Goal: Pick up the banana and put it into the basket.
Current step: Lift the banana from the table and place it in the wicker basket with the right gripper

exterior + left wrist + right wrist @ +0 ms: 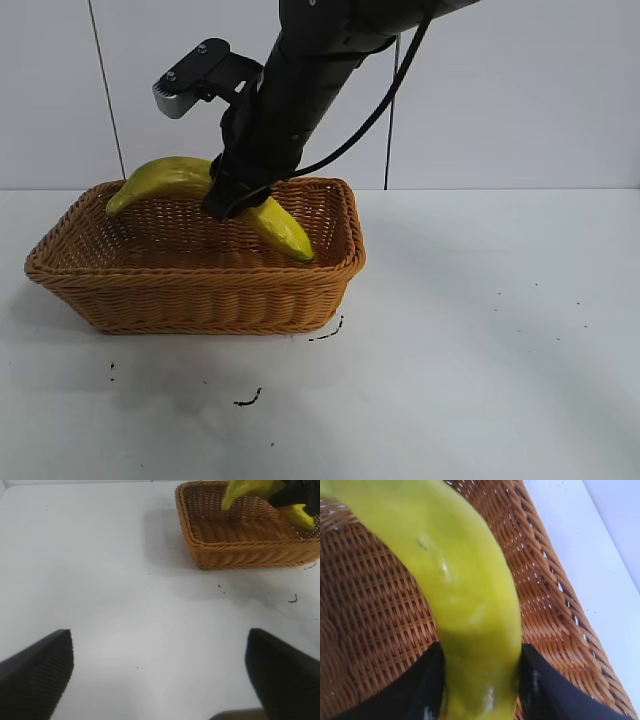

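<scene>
1. The middle of the banana (pixel 170 176) is hidden behind the right tool (pixel 236 198) in the exterior view, and the basket (pixel 200 290) floor beneath it is partly covered.
2. The left tool (pixel 160 675) is seen only as two dark fingers spread wide over bare desk (pixel 480 340), well apart from the basket.
3. Open desk lies to the right of the basket's braided rim.
4. The banana is clenched at mid-length by the right tool above the basket interior, its long axis running along the basket's length, one end lifted over the far left rim, the other sloping down toward the right wall.
</scene>
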